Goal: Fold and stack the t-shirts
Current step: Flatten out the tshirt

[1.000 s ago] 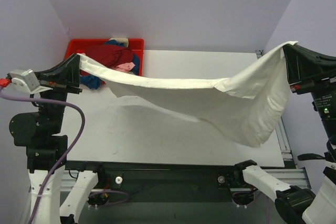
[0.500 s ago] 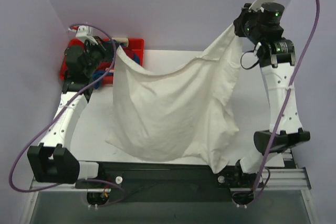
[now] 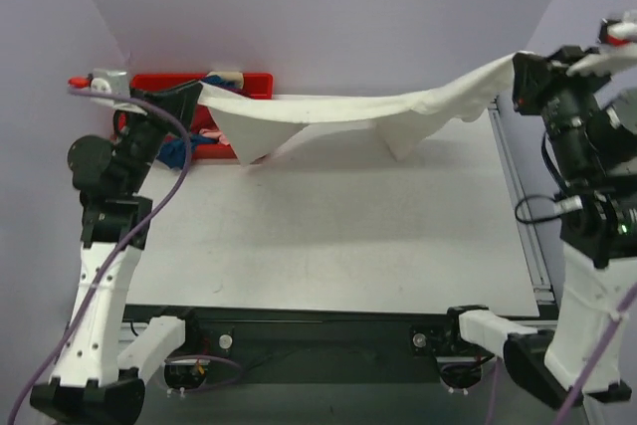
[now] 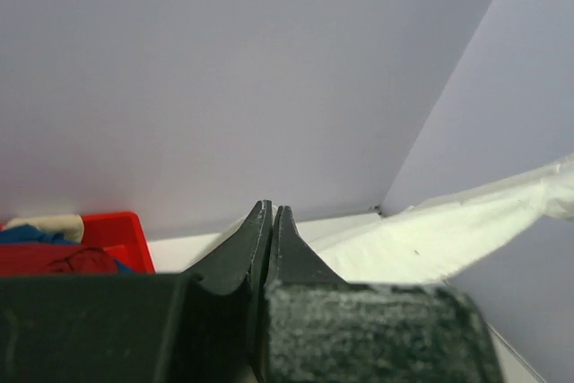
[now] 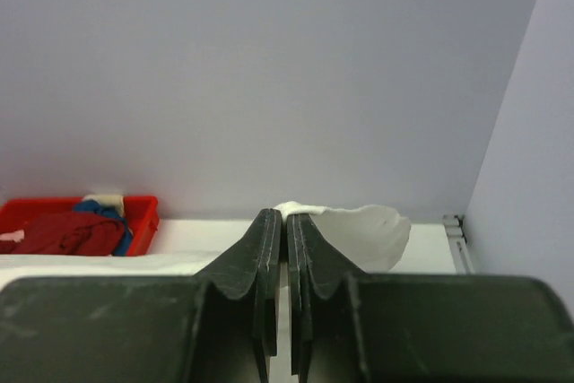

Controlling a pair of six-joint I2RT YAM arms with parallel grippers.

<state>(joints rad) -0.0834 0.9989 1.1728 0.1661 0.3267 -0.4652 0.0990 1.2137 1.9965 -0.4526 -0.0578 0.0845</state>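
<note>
Cream t-shirt restretched, spanning both end effectors

Plain lilac walls; pale grey table; even light

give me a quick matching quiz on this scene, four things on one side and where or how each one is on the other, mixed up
Things:
1. cream-white t-shirt
2. red tray
3. dark red t-shirt
4. left gripper

Place or state:
a. at the far left corner of the table
b. shut, pinching an edge of cloth
c. stretched in the air above the table
d. bunched up inside the tray

Pairs: 1-c, 2-a, 3-d, 4-b
</note>
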